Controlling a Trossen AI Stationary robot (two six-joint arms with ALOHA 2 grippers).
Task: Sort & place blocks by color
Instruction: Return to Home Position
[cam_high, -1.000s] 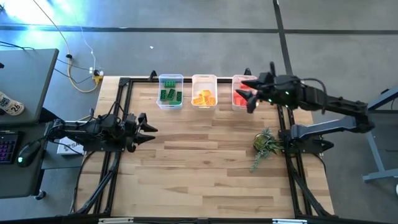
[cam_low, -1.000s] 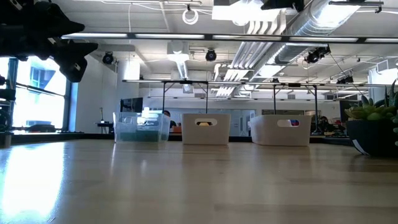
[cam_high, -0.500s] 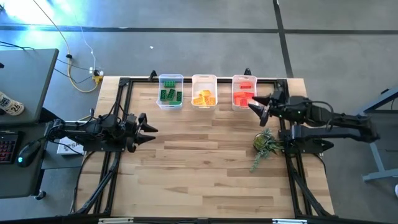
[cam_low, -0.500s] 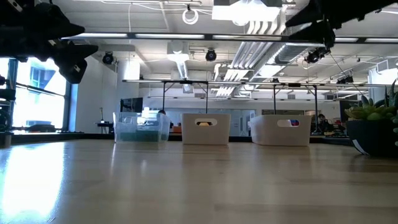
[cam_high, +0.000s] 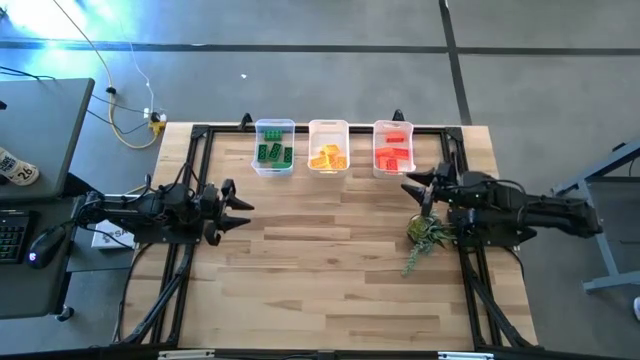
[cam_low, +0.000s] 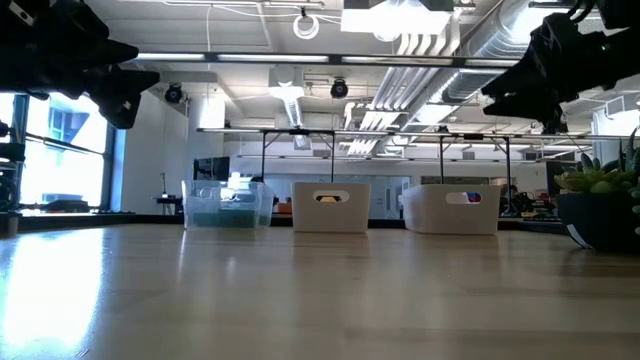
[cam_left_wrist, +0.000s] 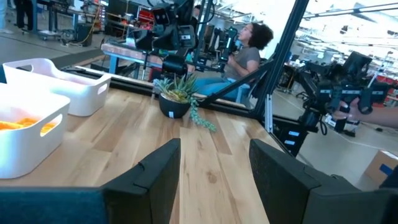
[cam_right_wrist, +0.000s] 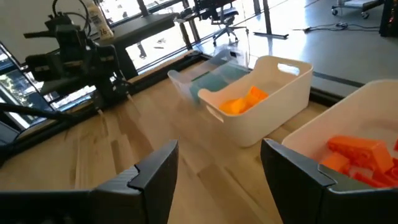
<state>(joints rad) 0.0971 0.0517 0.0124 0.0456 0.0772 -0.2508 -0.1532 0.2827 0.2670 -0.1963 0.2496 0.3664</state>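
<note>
The blocks lie sorted in three bins along the table's far edge: green blocks (cam_high: 273, 152) in a clear bin, yellow-orange blocks (cam_high: 328, 157) in a white bin, and red blocks (cam_high: 394, 156) in another white bin. The right wrist view shows the red blocks (cam_right_wrist: 360, 158) and the yellow-orange blocks (cam_right_wrist: 244, 101) up close. My left gripper (cam_high: 243, 204) stands open at the table's left edge, level, with nothing between its fingers (cam_left_wrist: 155, 174). My right gripper (cam_high: 410, 187) is open and empty, just on the near side of the red bin, above the table.
A small green plant in a dark pot (cam_high: 425, 235) stands at the table's right side, close under my right arm. A black frame rail (cam_high: 200, 132) runs around the table. A person (cam_left_wrist: 245, 53) sits in the room beyond the table. Bare wood (cam_high: 320, 260) fills the middle and near side.
My right gripper has come down from above the red bin and drawn back toward the table's near right side, staying open and empty. The blocks and bins have not moved.
</note>
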